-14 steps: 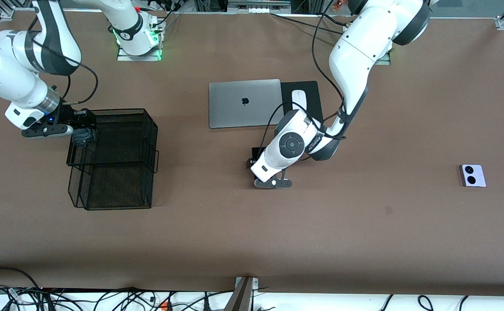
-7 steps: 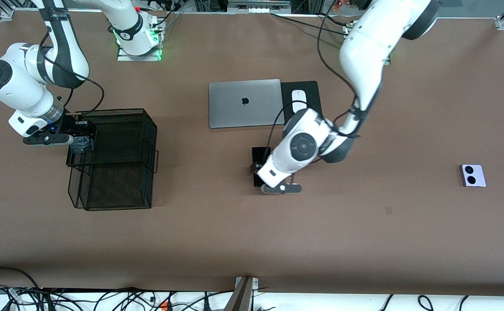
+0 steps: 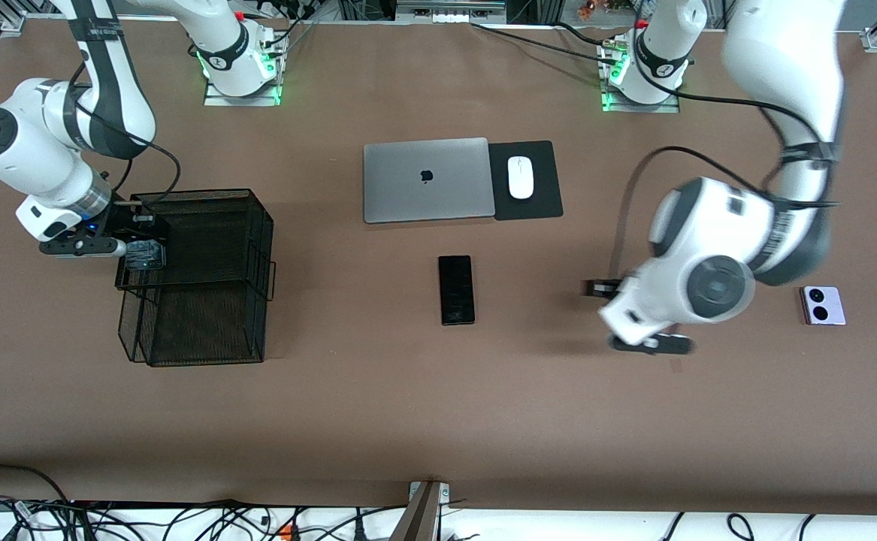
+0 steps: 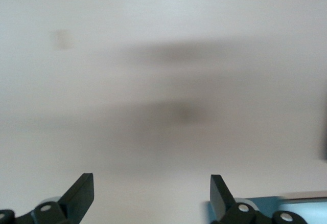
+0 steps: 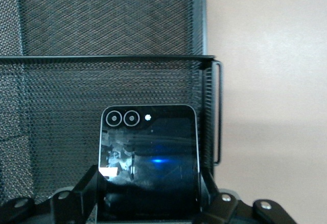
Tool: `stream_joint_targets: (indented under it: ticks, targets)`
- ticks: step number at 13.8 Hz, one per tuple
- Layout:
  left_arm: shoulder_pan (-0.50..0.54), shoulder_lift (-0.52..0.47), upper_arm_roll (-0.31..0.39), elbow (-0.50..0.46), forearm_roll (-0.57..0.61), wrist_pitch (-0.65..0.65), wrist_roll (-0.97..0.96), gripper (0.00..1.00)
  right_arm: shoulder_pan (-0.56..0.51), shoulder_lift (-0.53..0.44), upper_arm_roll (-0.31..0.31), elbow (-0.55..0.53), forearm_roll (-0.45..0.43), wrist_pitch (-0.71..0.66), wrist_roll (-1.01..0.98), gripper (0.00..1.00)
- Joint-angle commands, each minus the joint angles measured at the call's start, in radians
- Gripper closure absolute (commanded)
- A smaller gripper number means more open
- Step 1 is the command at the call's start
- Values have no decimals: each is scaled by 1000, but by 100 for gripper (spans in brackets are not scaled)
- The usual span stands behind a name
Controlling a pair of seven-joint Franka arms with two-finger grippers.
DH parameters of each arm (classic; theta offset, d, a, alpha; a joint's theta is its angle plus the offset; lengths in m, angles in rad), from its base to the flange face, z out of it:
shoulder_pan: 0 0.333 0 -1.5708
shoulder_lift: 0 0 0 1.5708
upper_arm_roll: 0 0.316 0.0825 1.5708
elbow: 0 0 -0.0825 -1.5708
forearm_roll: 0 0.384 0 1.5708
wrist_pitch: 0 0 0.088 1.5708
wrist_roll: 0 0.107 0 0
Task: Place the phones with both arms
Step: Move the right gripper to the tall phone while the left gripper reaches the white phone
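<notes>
Progress: we judge none placed yet.
Right gripper (image 3: 140, 242): we clamp the folded black phone (image 5: 148, 157) over the mesh tray (image 3: 205, 225).
Left gripper (image 4: 152, 196): spread, empty, over bare table (image 3: 558, 421).
Remaining: slim black phone (image 3: 456, 289) mid-table; lavender phone (image 3: 824, 305) toward the left arm's end.

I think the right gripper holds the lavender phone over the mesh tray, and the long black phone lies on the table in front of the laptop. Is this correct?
Not quite. The right gripper holds the squarish black folded phone over the mesh tray, as the right wrist view shows. The lavender phone lies on the table at the left arm's end. The long black phone does lie in front of the laptop.
</notes>
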Motion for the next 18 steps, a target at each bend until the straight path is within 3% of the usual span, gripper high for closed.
stream_joint_targets:
  ticks: [1, 3, 4, 5, 7, 9, 11, 14, 18]
  targets:
    - [146, -2, -12, -43, 109, -13, 80, 0, 25, 17, 2, 28, 21, 0, 31, 42]
    - [261, 49, -12, -44, 169, -7, 115, 0, 25, 26, 0, 30, 21, 0, 22, 42]
    - [319, 70, -12, -57, 186, 7, 190, 0, 22, 38, 0, 30, 21, 2, 22, 36]
    - [365, 81, -11, -69, 215, 67, 266, 0, 21, 39, 0, 33, 21, 0, 32, 0]
    - [459, 115, -11, -122, 275, 262, 345, 0, 21, 38, 0, 60, 21, -35, 32, 0]
    - [560, 123, -11, -182, 299, 428, 444, 0, 24, 39, 0, 166, 21, -189, 45, 0]
    - [622, 124, -11, -204, 299, 465, 521, 0, 30, 55, 11, 296, 19, -352, 89, 0]
    - [637, 137, -11, -213, 301, 471, 536, 0, 30, 101, 124, 476, 19, -484, 217, 0]
    - [662, 170, -11, -213, 301, 500, 560, 0, 31, 248, 371, 690, 21, -500, 617, 0]
